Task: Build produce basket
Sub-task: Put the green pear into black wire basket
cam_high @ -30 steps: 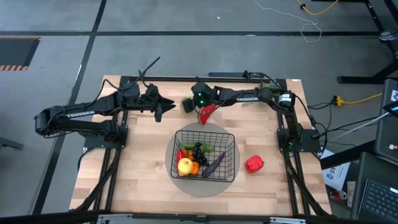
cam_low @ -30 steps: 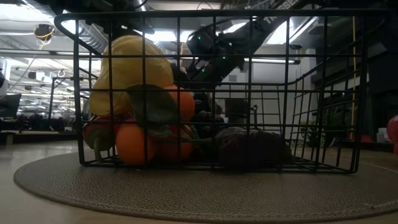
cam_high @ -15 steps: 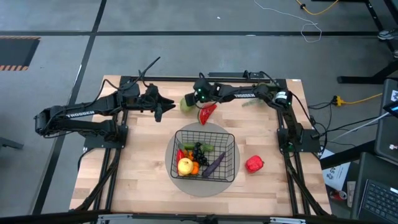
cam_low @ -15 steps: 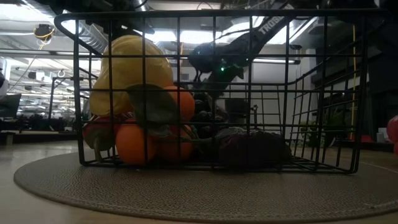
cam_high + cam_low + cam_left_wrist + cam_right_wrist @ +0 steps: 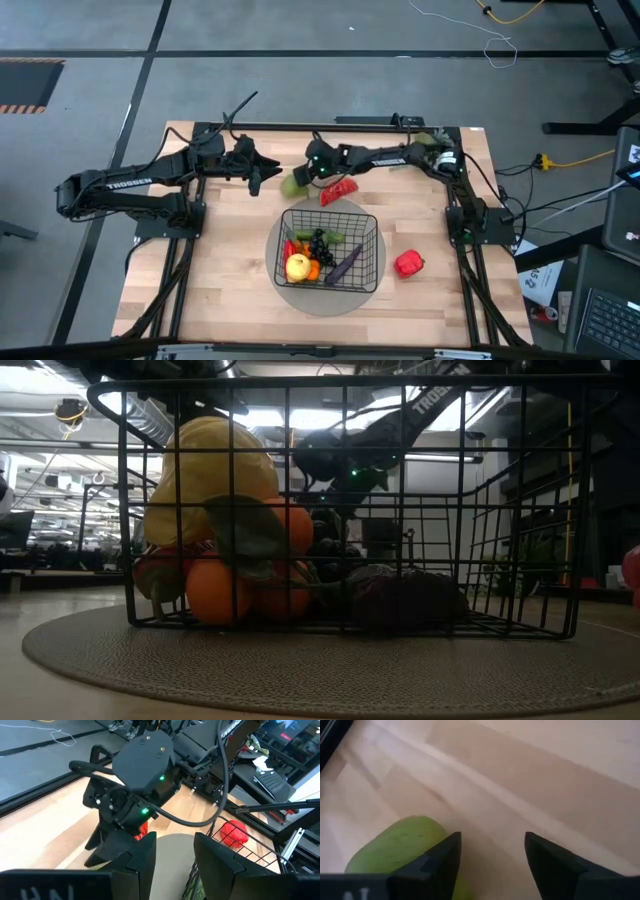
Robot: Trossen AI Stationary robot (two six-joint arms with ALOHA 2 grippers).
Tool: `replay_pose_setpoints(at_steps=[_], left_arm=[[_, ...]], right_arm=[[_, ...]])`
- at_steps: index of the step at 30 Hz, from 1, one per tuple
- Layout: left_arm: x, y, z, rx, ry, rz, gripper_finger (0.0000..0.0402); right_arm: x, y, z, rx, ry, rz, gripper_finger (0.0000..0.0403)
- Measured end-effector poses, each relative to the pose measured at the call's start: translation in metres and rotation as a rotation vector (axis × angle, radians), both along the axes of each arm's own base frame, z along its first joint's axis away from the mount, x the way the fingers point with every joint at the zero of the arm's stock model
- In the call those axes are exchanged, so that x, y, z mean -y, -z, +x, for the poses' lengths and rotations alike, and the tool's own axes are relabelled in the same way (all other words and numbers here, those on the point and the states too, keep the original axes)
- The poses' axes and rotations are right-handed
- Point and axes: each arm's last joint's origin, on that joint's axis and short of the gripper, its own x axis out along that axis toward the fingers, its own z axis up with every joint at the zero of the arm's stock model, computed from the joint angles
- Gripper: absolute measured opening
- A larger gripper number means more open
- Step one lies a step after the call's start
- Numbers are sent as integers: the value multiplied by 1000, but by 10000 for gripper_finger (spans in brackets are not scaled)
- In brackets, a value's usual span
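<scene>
"TROSSEN" on left arm [image 5: 125,183]

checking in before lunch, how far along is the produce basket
Well along, not finished. The basket already holds the lemon, oranges, grapes and eggplant. In hand: the right gripper hovers, jaws open, by the green pear, not gripping it. Left: the pear, the watermelon slice and the red pepper still lie on the table. The left gripper waits nearby.

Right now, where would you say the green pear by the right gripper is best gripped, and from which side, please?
Probably across its wider rounded body, coming down from above. The green pear lies on its side on the table, clear of the watermelon slice and the basket. The right gripper is open, with the pear off toward one finger, so it should centre first.
</scene>
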Motion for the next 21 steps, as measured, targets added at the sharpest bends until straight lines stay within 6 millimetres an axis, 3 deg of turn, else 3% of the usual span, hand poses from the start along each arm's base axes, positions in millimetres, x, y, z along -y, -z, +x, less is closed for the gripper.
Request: replay_pose_setpoints(at_steps=[7, 12, 18, 21], left_arm=[[0, 0, 0, 0, 0, 0, 128], [0, 0, 0, 0, 0, 0, 128], [0, 0, 0, 0, 0, -1, 128], [0, 1, 0, -11, 0, -5, 128]], right_arm=[[-19, -2, 8, 30, -106, -25, 220], [-12, -6, 7, 38, -75, -13, 220], [0, -33, 16, 86, -149, -38, 220], [6, -56, 23, 105, -242, -77, 220]])
